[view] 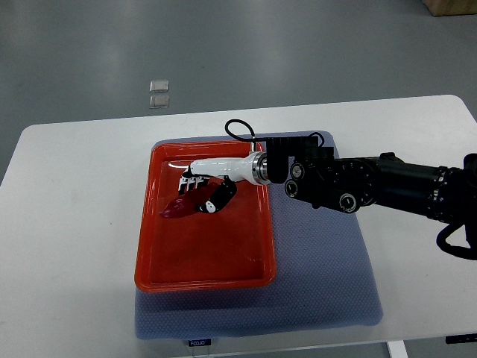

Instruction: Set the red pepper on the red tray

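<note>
My right robot hand (203, 191) grips the red pepper (185, 204) over the red tray (153, 246); releasing while it hangs tilted below my fingers could roll it toward the rim

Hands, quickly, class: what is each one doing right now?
Right hand: closed on the pepper, over the tray.
Left hand: out of view.

White table (74, 224), blue mat (328, 283) directly on it, red tray (201, 280) atop.
</note>
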You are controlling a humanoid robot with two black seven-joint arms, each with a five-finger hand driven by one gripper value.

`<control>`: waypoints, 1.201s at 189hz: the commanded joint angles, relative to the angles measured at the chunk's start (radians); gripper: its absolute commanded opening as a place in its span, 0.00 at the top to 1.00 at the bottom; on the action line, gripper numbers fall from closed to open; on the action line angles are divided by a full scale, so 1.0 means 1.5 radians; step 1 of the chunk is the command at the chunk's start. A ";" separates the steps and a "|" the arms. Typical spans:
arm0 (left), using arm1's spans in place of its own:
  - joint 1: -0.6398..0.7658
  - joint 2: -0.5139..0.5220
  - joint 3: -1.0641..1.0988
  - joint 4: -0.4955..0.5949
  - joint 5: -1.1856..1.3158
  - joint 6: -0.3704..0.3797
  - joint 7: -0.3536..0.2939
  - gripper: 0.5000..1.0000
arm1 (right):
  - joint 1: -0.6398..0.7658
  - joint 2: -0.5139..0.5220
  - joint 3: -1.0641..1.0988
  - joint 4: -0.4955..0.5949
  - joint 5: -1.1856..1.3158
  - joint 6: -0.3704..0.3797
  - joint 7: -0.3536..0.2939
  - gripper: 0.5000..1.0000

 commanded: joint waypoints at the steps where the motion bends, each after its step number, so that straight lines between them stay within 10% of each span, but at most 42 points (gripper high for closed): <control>1: 0.000 0.000 0.000 -0.001 -0.001 0.000 0.000 0.00 | -0.003 0.000 -0.001 -0.001 0.001 0.000 0.000 0.70; 29: 0.000 0.000 0.000 0.000 0.000 0.000 0.000 0.00 | -0.003 0.000 0.000 -0.001 0.008 0.000 0.001 0.25; 155: 0.000 0.000 0.000 0.000 -0.001 0.000 0.000 0.00 | 0.001 -0.038 0.124 -0.033 0.009 -0.006 0.006 0.17; 227: 0.000 0.000 0.001 0.000 -0.001 0.000 0.000 0.00 | -0.073 -0.090 0.374 -0.064 0.082 -0.133 0.032 0.17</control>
